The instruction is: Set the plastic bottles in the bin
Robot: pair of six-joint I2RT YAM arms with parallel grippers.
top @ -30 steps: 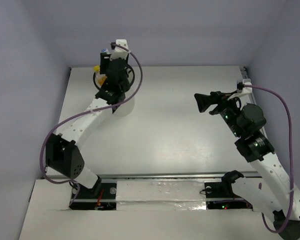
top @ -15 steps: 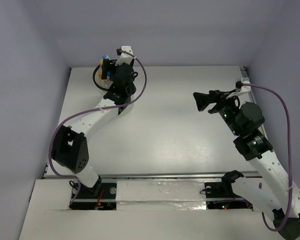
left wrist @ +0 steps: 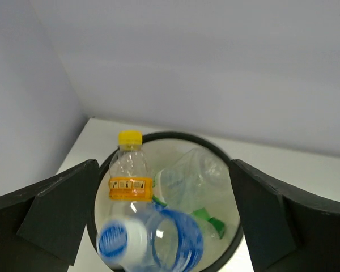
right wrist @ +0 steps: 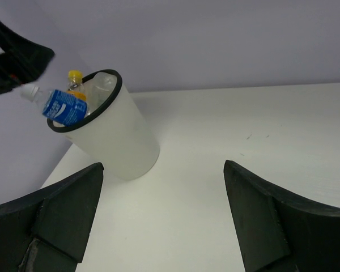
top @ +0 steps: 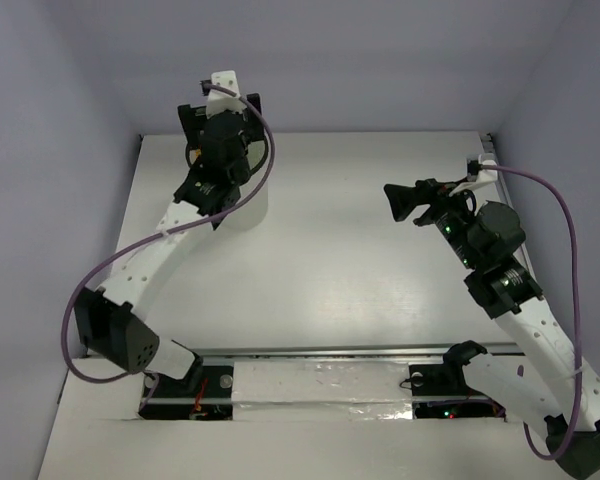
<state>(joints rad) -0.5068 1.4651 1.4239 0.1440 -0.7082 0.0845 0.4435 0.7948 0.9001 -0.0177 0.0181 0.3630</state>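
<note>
The translucent white bin (right wrist: pixel 116 133) with a black rim stands at the table's far left; it also shows in the top view (top: pixel 246 205). My left gripper (top: pixel 218 125) hangs over its mouth, jaws wide open (left wrist: pixel 163 165). A blue-labelled bottle with a white cap (left wrist: pixel 153 241) is blurred between the fingers, touching neither; it lies across the rim (right wrist: pixel 63 105). Inside the bin are a bottle with a yellow cap (left wrist: pixel 129 167), a clear bottle (left wrist: pixel 195 175) and a green one (left wrist: pixel 208 218). My right gripper (top: pixel 394 203) is open and empty above the table (right wrist: pixel 163 165).
The white table (top: pixel 330 260) is closed in by pale walls at the left (top: pixel 50 150), back and right. My left arm (top: pixel 150 250) stretches along the left side of the table.
My left gripper has shifted slightly over the bin's mouth and opened. The blue-labelled bottle it held has left the fingers and dropped onto the bin. The right arm has barely moved.
</note>
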